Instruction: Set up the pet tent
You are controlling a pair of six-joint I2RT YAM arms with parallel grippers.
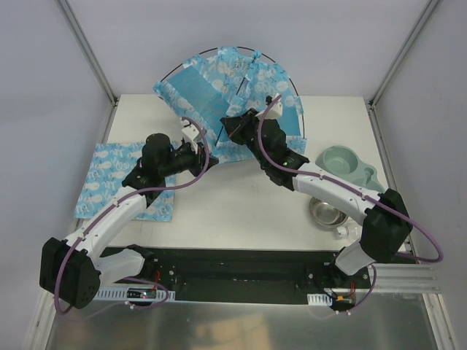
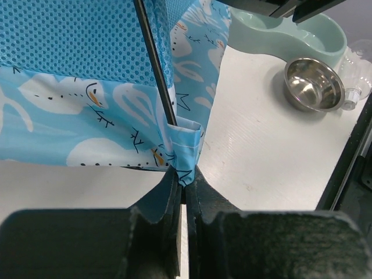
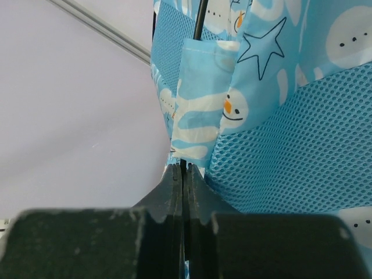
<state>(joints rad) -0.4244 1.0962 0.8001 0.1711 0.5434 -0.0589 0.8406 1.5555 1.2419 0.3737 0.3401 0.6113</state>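
Pet tent (image 1: 219,76): half-raised, far centre of surface (image 1: 241,200). Left jaws: clamped on a tent corner pocket; right jaws: clamped on a tent pole. You hold pole (image 2: 156,64) seated in pocket (image 2: 187,136). Top view alone shows arch; wrist views alone show pinch.

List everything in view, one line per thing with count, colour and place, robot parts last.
pet tent: one, blue with white print, far middle of the table, partly raised
tent poles: count unclear, thin and black, running into the tent's corner sleeves
mat: one, same blue print, flat at the table's left edge
feeder tray: one, pale green, right side of the table
steel bowl: one, silver, on the near side of the feeder tray
table: one, white
left gripper: one, black, shut on a tent corner sleeve
right gripper: one, black, shut on a tent pole
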